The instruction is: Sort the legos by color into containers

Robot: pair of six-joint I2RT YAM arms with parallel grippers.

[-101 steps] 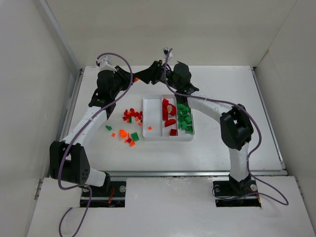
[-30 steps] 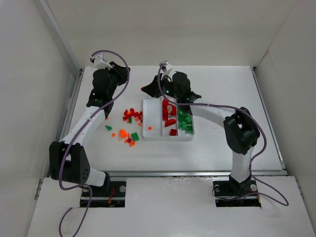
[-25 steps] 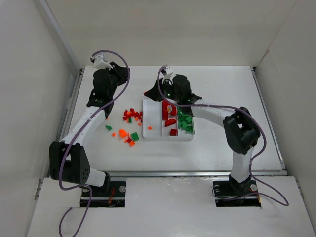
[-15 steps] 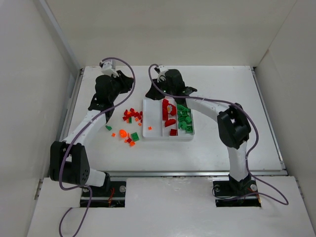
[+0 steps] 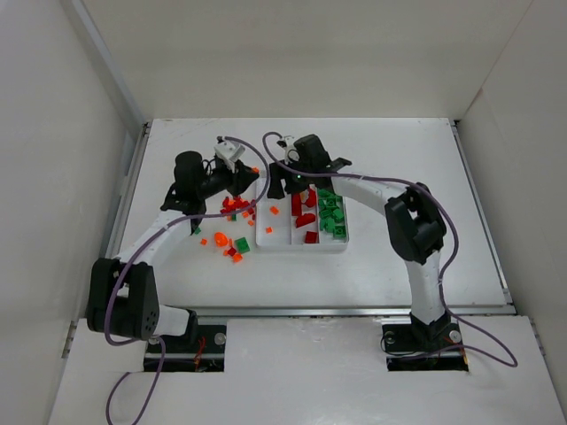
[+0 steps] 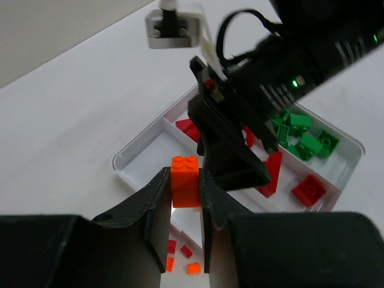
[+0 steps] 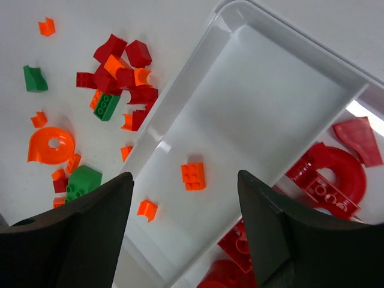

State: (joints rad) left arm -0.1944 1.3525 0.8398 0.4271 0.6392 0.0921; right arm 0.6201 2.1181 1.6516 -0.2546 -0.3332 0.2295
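Legos, tiny green, dark-red and orange plastic pieces [image 5: 235, 205], look half sorted to us: many lie in the white three-compartment plastic tray [image 5: 297, 249], and a pile sits left of it. Left gripper [image 6: 183, 195] clamps an orange brick [image 6: 185, 179] beside the tray; right gripper [image 7: 183, 198] gapes above it.

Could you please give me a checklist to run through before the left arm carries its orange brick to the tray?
1. Left fingers clamped on the orange brick: ok.
2. Right gripper open and empty: ok.
3. Way into the left compartment of the tray free: not ok; the right gripper hangs right over it.
4. Left compartment holds only orange: ok, two orange pieces.
5. Table cleared of loose legos: not ok; red, green and orange ones lie beside the tray.
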